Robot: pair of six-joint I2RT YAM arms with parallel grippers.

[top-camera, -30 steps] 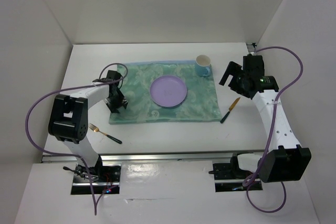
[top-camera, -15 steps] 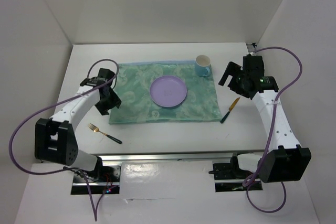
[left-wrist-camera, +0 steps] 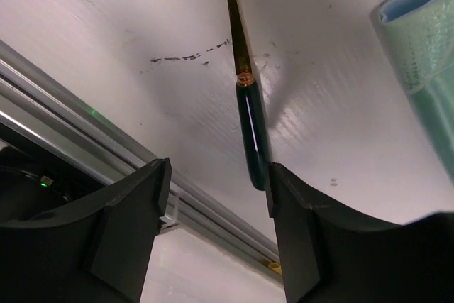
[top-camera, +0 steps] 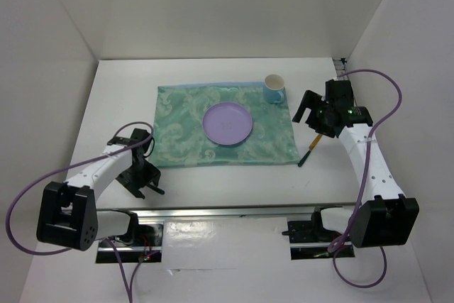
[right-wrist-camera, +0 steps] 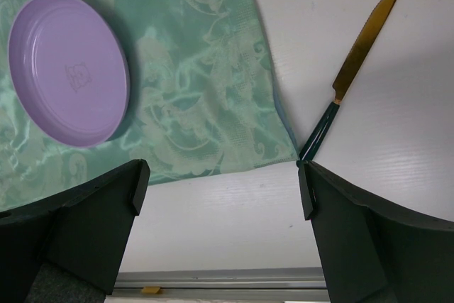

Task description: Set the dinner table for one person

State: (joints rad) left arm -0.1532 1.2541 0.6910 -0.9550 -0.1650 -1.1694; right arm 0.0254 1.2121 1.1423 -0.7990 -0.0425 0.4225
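The dinner table is a white top with a metal rail at the near edge. A green placemat carries a purple plate and a blue mug. My left gripper is open and low over the fork. In the left wrist view the fork's dark green handle lies just inside my right finger, with my left gripper open around its end. My right gripper is open and empty above the gold knife, which also shows in the right wrist view.
The near metal rail runs close under my left gripper. The placemat's corner lies just beyond the fork. In the right wrist view the plate sits on the placemat. White walls enclose the table.
My left arm has swung from the placemat's left edge toward the near edge and come down over the fork. My right gripper has barely moved.
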